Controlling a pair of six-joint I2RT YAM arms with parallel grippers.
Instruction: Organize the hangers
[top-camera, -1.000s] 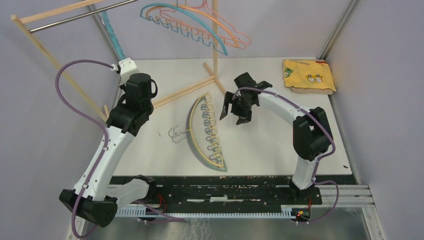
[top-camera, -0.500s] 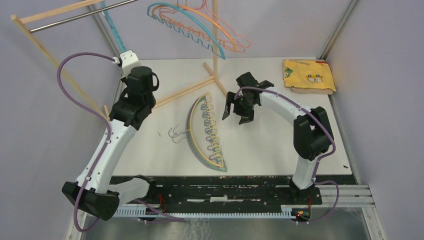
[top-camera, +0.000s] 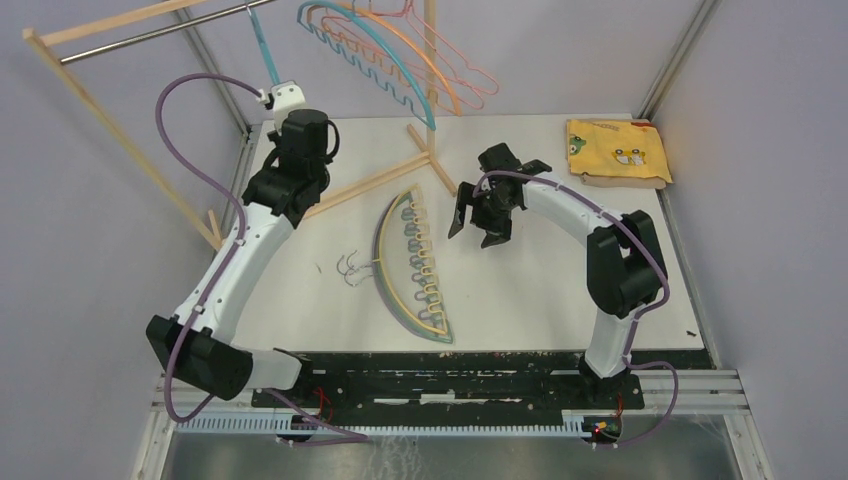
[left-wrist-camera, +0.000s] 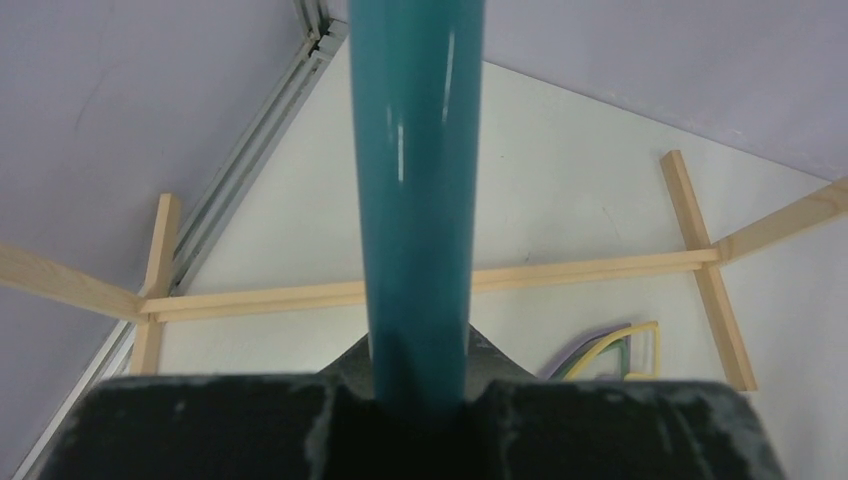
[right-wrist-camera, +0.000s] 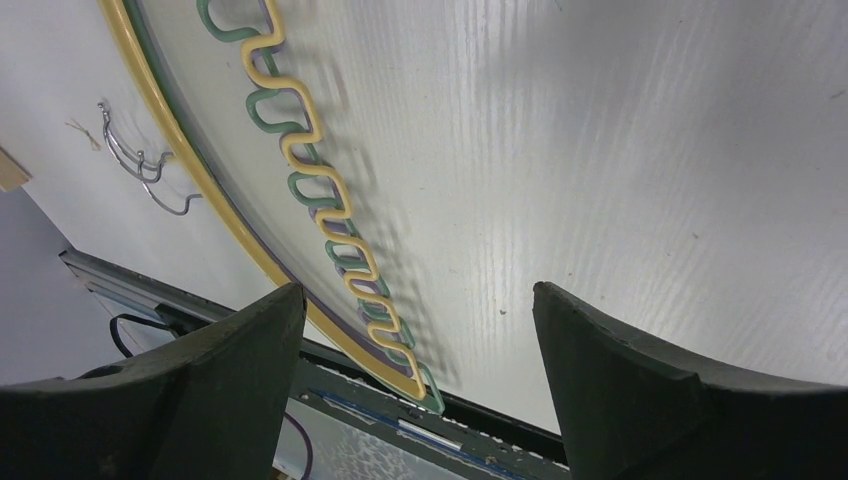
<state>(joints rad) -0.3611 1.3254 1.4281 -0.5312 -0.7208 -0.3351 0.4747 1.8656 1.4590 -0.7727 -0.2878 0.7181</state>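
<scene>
My left gripper (top-camera: 283, 98) is shut on a teal hanger (top-camera: 262, 50), held high at the back left near the rack's metal rod (top-camera: 150, 35). In the left wrist view the teal bar (left-wrist-camera: 415, 200) runs up from between my closed jaws. Blue (top-camera: 385, 70), orange (top-camera: 445, 90) and pink (top-camera: 478, 75) hangers hang at the back. Yellow, green and purple hangers (top-camera: 400, 265) lie stacked on the table, with their hooks (top-camera: 350, 268) to the left. My right gripper (top-camera: 478, 215) is open and empty, just right of the stack. The yellow hanger (right-wrist-camera: 300, 150) also shows in the right wrist view.
The light wooden rack frame (top-camera: 110, 120) stands at the back left, with an upright post (top-camera: 431, 80) and floor bars (top-camera: 370, 185) reaching onto the table. A folded yellow cloth (top-camera: 617, 152) lies at the back right corner.
My left arm has swung right and toward the back with the teal hanger in its grip. The hanging hangers have shifted slightly. The right gripper has barely moved.
</scene>
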